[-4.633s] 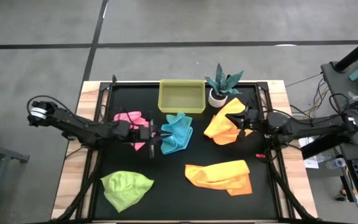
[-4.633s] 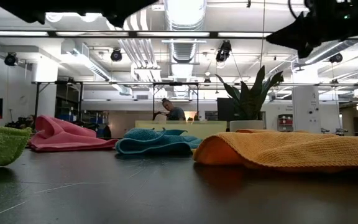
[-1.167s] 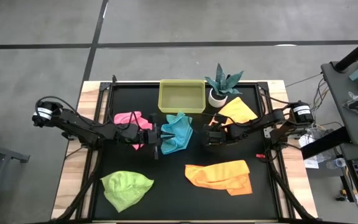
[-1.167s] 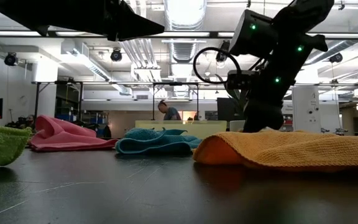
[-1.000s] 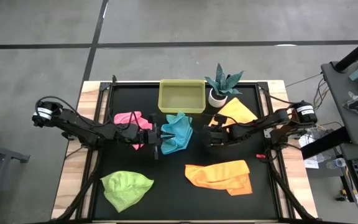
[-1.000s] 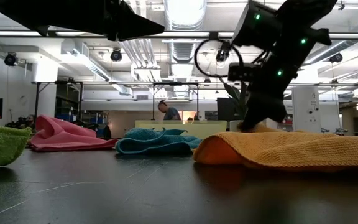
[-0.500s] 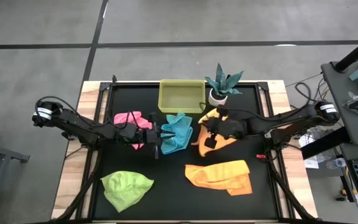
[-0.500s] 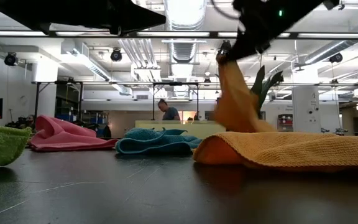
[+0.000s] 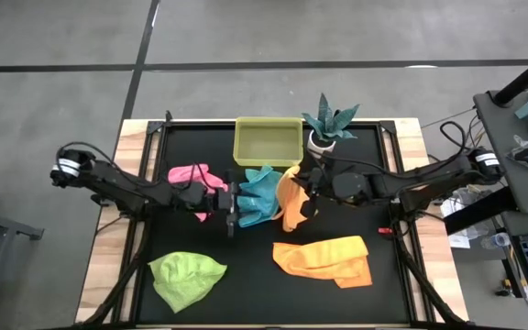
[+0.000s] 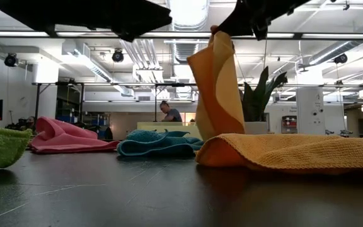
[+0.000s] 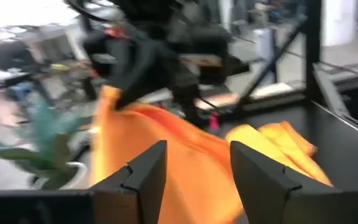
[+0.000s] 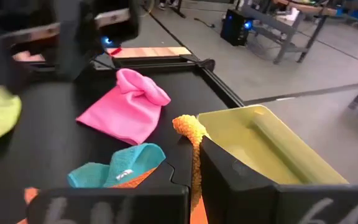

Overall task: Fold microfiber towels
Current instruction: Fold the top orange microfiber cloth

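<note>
An orange-yellow towel (image 9: 291, 200) hangs in the air, pinched at its upper corner by the right gripper (image 9: 306, 176), whose fingers are clenched on the cloth; in the right wrist view the nubby corner (image 12: 190, 132) sticks up between the two dark fingers. From the low view the towel (image 10: 216, 88) drapes straight down from the gripper, its lower edge reaching the counter (image 9: 255, 252) or nearly so; contact cannot be told there.

Just beside the hanging cloth, on the side away from the right arm, lies the turquoise towel (image 9: 258, 193), crumpled. The left gripper (image 9: 231, 197) sits at that towel's far edge, its fingers parted with a clear gap in the left wrist view (image 11: 194, 174), gripping nothing; the orange cloth fills the view in front of it (image 11: 166, 155).

Behind the left gripper, beside its arm, lies the pink towel (image 9: 193, 174). Below the right gripper, nearer the front edge, the second orange-yellow towel (image 9: 324, 258) lies spread flat, and the lime green towel (image 9: 185, 277) rests well apart toward the left front corner.
</note>
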